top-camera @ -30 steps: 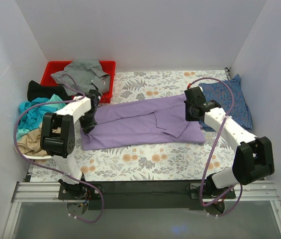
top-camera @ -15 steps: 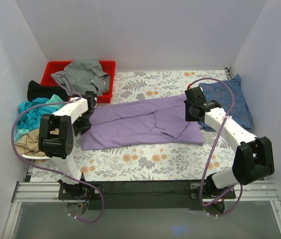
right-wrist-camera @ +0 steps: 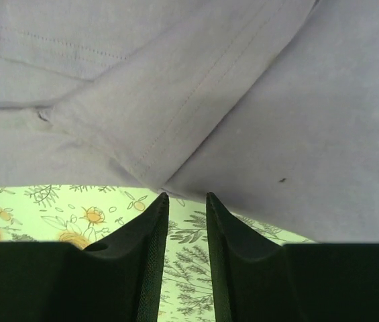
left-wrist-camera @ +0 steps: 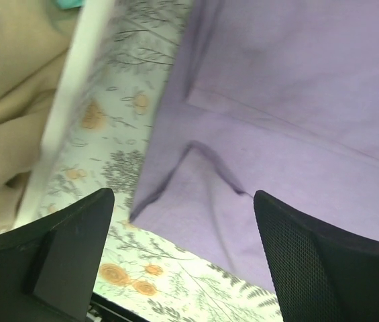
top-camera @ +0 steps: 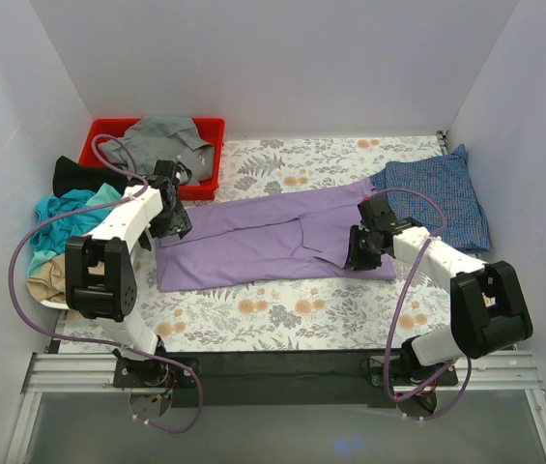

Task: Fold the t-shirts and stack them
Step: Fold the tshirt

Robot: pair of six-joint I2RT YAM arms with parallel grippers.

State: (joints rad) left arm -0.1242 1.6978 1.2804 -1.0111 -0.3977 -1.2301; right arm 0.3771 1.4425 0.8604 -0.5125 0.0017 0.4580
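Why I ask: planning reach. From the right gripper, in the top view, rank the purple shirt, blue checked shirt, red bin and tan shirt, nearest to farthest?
From the right gripper:
1. purple shirt, directly beneath it.
2. blue checked shirt, to its right.
3. red bin, far left corner.
4. tan shirt, left edge.

Floral-covered table [top-camera: 282,309] under lavender t-shirt [top-camera: 253,242], blue checked t-shirt [top-camera: 442,198], red bin [top-camera: 213,145].
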